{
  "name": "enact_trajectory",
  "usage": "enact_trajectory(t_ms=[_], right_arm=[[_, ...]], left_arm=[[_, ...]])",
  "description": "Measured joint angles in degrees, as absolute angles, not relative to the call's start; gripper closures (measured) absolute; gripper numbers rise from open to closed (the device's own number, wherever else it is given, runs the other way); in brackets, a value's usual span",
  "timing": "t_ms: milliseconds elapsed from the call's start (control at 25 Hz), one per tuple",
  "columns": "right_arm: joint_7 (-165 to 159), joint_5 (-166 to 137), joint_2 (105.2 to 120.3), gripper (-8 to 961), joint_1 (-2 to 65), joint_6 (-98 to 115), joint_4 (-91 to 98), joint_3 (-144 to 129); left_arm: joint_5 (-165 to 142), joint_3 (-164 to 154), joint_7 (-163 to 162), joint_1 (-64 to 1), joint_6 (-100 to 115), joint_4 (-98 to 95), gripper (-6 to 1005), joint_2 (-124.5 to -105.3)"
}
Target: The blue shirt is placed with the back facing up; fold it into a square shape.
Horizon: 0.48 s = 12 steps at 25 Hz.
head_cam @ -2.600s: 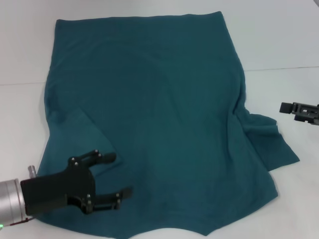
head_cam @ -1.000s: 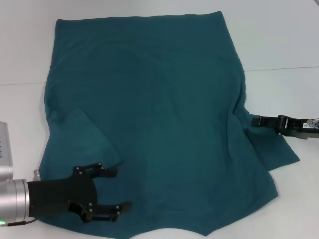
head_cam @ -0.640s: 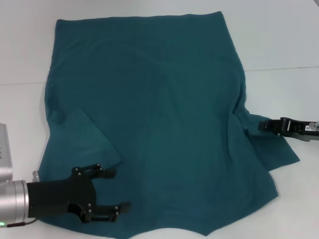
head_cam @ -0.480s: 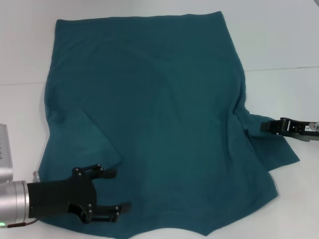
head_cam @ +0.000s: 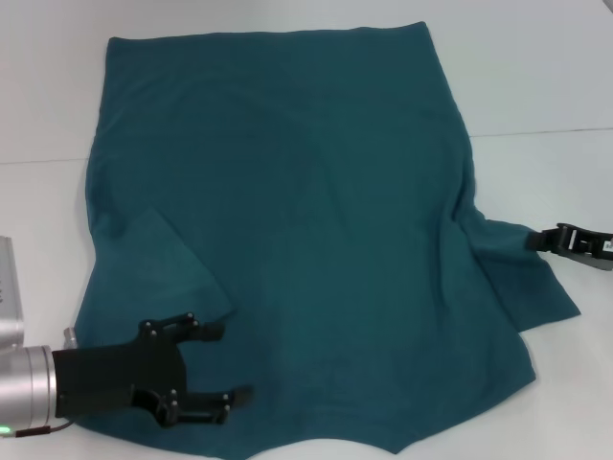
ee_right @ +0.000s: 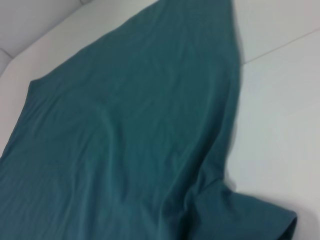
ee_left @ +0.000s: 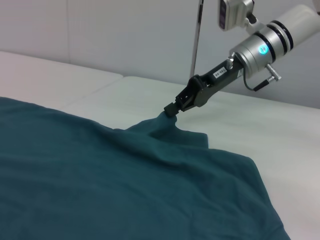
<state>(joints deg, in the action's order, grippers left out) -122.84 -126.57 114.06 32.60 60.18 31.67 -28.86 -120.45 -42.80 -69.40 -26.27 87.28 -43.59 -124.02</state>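
The blue shirt [head_cam: 306,211] lies spread on the white table, plain back up, with its left sleeve [head_cam: 158,259] folded in over the body. My right gripper [head_cam: 538,240] is at the shirt's right side, shut on the edge of the right sleeve [head_cam: 522,278]. In the left wrist view the right gripper [ee_left: 172,108] holds that sleeve edge up in a small peak above the blue shirt [ee_left: 100,175]. My left gripper [head_cam: 226,362] hovers open over the shirt's near left corner, with nothing between its fingers. The right wrist view shows the blue shirt [ee_right: 125,125] and the white table.
The white table [head_cam: 536,77] extends beyond the shirt on every side, with a seam line [head_cam: 546,130] running across it on the right. A pale grey block [head_cam: 8,297] shows at the left edge.
My right gripper came in from the right, closed on the right sleeve edge and has drawn back a little to the right with it. The left gripper has sunk slightly toward the near edge.
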Motion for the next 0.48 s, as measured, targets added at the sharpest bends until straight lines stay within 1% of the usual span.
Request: enact_trajectory(t_ms=[200,480], right_arm=[[-121.35,-126.56,113.52,954,31.87,60.02,31.67,-26.79],[-119.28,-126.56,112.04,954,31.27,60.07,31.78,-25.36]], left_arm=[[-119.88,-42.8,-70.01,-26.28,87.23,-43.59,96,-124.08],[-119.63,-42.4,-70.45,-26.28,87.18,-43.37,96,-124.11]])
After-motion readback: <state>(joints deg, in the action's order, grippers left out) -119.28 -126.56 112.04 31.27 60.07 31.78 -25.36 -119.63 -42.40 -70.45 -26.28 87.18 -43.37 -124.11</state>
